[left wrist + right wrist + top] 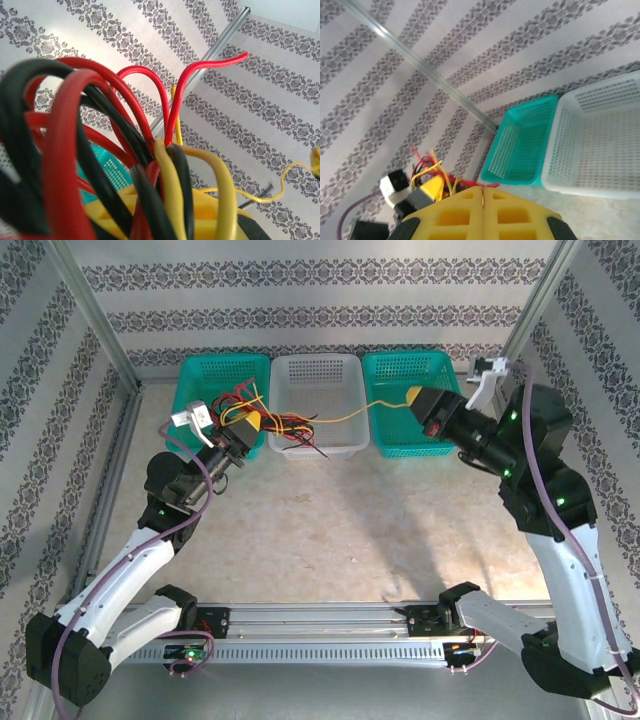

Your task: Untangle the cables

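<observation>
Cables [62, 165]: blurring close against the lens, running off the lower edge, covering most yellow fingers [207, 220] of the left hand [246, 424].

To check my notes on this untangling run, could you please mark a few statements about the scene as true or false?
1. A white basket stands between two teal baskets. True.
2. The left fingers grip a bundle of red, black and yellow cables. True.
3. The right fingers stand wide open. False: they are shut on a yellow cable.
4. All cables lie in the right teal basket. False: they bunch at the left fingers, and the yellow cable stretches over the white basket.
</observation>
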Controlling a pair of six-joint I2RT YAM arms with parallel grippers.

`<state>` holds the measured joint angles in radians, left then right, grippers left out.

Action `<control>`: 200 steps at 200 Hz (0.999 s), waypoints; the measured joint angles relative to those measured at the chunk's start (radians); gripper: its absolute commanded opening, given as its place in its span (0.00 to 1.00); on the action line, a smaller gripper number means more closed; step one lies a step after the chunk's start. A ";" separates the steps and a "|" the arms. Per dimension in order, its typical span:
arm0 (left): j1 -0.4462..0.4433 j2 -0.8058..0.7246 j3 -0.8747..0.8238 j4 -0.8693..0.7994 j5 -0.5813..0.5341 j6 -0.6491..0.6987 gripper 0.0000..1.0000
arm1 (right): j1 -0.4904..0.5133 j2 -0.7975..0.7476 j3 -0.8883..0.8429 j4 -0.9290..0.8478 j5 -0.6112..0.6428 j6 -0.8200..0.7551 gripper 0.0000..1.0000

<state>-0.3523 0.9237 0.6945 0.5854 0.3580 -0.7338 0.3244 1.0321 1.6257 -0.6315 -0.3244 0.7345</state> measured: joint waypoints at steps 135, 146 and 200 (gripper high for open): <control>0.194 -0.201 -0.162 -0.137 0.007 -0.068 0.00 | -0.552 0.040 0.065 -0.092 -0.156 0.051 0.00; 0.202 -0.207 -0.170 -0.154 0.004 -0.071 0.00 | -0.566 0.040 0.065 -0.097 -0.151 0.051 0.00; 0.210 -0.183 -0.199 -0.183 0.043 -0.094 0.00 | -0.584 0.042 0.065 -0.101 -0.132 0.051 0.00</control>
<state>-0.1421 0.7410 0.4957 0.4026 0.4015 -0.8280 -0.2600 1.0744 1.6905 -0.7322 -0.4568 0.7860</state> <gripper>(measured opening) 0.130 0.058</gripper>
